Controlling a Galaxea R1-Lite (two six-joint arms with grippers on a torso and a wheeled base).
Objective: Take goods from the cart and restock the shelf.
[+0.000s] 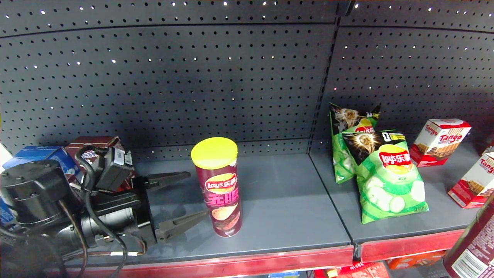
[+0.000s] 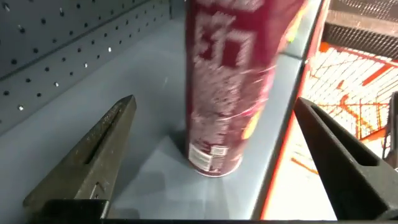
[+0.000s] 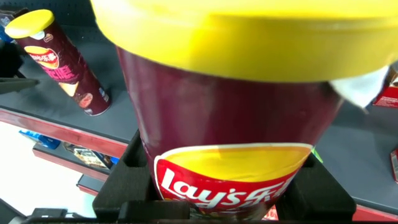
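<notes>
- Left gripper (image 1: 197,194) is held above the shelf (image 1: 285,200) just beside the standing can (image 1: 220,189), jaws spread wide, gripping nothing.
- Right gripper (image 3: 221,186) is clamped round a second can (image 3: 230,124), well apart from the standing can.
- Judgement: we draw the left gripper straight back from the standing can, jaws wide, so neither finger tips it. The second can then goes upright just beside it.
- Unclear: whether the nearer fingertip touches the standing can. The second can's base is cut off.
</notes>
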